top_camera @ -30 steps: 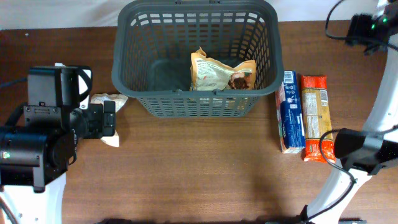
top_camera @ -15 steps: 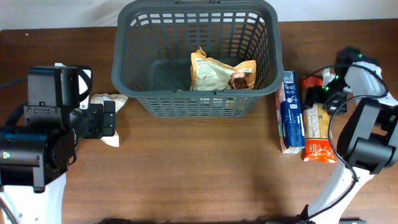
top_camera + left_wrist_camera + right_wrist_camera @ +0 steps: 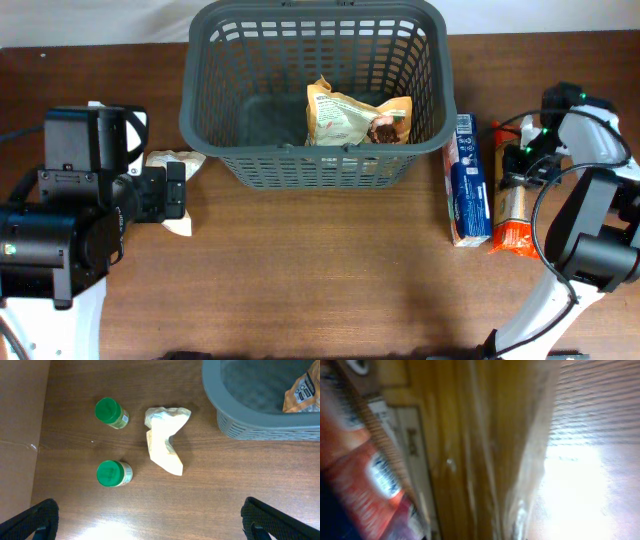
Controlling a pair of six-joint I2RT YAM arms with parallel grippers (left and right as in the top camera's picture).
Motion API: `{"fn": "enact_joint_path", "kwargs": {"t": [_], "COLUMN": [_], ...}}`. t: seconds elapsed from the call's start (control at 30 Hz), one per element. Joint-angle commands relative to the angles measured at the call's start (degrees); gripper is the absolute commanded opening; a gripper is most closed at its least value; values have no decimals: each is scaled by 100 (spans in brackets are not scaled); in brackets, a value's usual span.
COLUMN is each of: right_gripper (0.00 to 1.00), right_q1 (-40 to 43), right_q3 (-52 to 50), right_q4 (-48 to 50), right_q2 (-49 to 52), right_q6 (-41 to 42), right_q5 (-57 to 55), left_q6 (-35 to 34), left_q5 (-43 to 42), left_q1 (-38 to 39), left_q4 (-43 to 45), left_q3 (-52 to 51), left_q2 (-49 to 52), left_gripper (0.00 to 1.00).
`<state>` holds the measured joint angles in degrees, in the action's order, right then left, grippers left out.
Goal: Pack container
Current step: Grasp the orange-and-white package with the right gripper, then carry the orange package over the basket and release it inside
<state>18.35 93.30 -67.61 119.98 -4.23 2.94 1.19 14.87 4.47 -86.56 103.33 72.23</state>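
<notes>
Your container (image 3: 300,165) sits top centre, one snack bag (image 3: 355,118) inside. At right, your right gripper (image 3: 522,165) is low over the orange packet (image 3: 512,215), closed on it; the left gripper (image 3: 157,520) hangs spread. Next, I'd judge: lift, clear the rim.

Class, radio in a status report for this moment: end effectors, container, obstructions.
Left end effector open, empty. Right end effector low over orange packet, grip closed on it. Container holds one visible snack bag. Nothing blocking its open top.

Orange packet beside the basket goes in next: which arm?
Right. The right gripper hangs at the orange packet; the left gripper is across the basket, by the white pouch.
</notes>
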Motion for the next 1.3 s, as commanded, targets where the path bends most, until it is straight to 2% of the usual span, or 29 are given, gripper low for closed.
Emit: {"fn": "enact_joint_path", "kwargs": {"t": [0.0, 0.13, 0.27, 0.3, 0.47, 0.57, 0.8, 0.93, 1.07, 1.1, 1.13, 1.17, 1.27], "right_gripper": [4, 4, 4, 4, 4, 4, 4, 4, 5, 37, 52, 99, 99], "right_q1": [-142, -756, -2090, -2634, -4286, -4540, -4409, -4339, -4260, -4258, -4253, -4253, -4253], "right_q3": [1729, 3724, 5095, 5337, 5353, 5351, 5351, 5351, 5351, 5351, 5351, 5366, 5445], "right_q4": [-457, -855, -866, -857, -192, 221, 1259, 1287, 1281, 1303, 1327, 1346, 1351], "right_q2": [-1075, -1871, -2282, -2295, -1947, -1381, 219, 973, 1294, 1316, 1316, 1292, 1071], "right_q6": [-28, -780, -1825, -2249, -4033, -4780, -4732, -4393, -3923, -3845, -3827, -3827, -3521], "right_q5": [170, 459, 557, 560, 542, 525, 72, -166, -173, -173, -170, -173, -315], "left_q6": [-35, -35, -35, -37, -35, -35, -37, -37, -35, -35, -35, -35, -37], "left_q5": [39, 39, 39, 39, 39, 39, 39, 39, 39, 39, 39, 39, 39], "left_q1": [-28, -28, -28, -28, -28, -28, -28, -28, -28, -28, -28, -28, -28], "left_q4": [-9, -9, -9, -9, -9, -9, -9, -9, -9, -9, -9, -9, -9], "left_q3": [-33, -33, -33, -33, -33, -33, -33, -33, -33, -33, -33, -33, -33], "left_q2": [9, 9, 9, 9, 9, 9, 9, 9, 9, 9, 9, 9, 9], "left_gripper": [99, 99, 99, 99, 99, 99, 99, 99, 99, 99, 99, 99, 99]}}
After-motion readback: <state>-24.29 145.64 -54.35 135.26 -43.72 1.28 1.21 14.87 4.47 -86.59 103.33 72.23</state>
